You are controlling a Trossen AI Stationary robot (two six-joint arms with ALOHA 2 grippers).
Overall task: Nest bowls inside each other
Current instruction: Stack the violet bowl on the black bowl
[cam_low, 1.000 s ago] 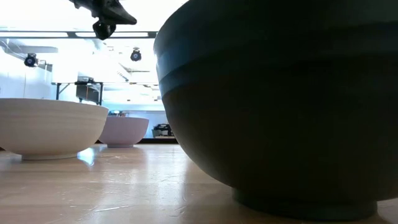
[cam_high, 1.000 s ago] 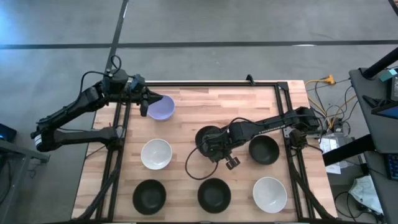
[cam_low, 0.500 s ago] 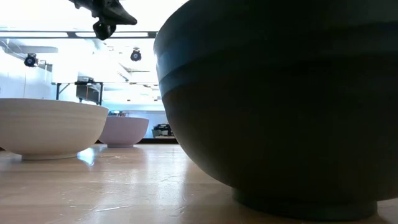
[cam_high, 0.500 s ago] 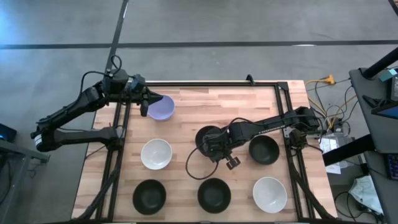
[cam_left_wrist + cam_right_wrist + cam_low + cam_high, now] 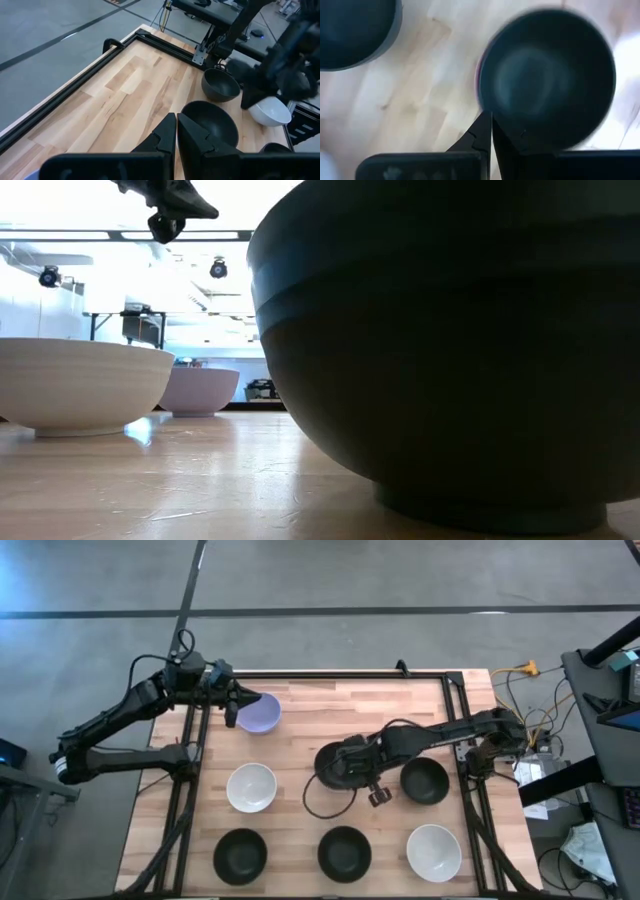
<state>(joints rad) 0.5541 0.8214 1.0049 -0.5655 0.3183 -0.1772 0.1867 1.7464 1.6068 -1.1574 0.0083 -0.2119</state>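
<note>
Seven bowls show on the wooden table (image 5: 340, 705). A lavender bowl (image 5: 259, 713) stands far left, with a white bowl (image 5: 250, 787) and a black bowl (image 5: 240, 854) nearer. A black bowl (image 5: 344, 852) stands near the middle, a white bowl (image 5: 433, 852) near right, and a black bowl (image 5: 424, 780) to the right. My right gripper (image 5: 350, 768) is shut above the middle black bowl (image 5: 328, 762), close to its rim in the right wrist view (image 5: 490, 127). A pinkish edge (image 5: 479, 75) shows beside that bowl. My left gripper (image 5: 235, 710) is shut, high above the table in the low view (image 5: 165, 225), by the lavender bowl's left rim.
A black metal frame (image 5: 330, 675) runs along the table's far and side edges. Bare wood lies at the far middle and far right (image 5: 125, 95). Cables and equipment (image 5: 530, 720) sit beyond the right edge. In the low view the near black bowl (image 5: 450, 350) fills most of the picture.
My right gripper has shifted a little toward the table's right and far edges over the middle black bowl, staying shut. The bowls have kept their places.
</note>
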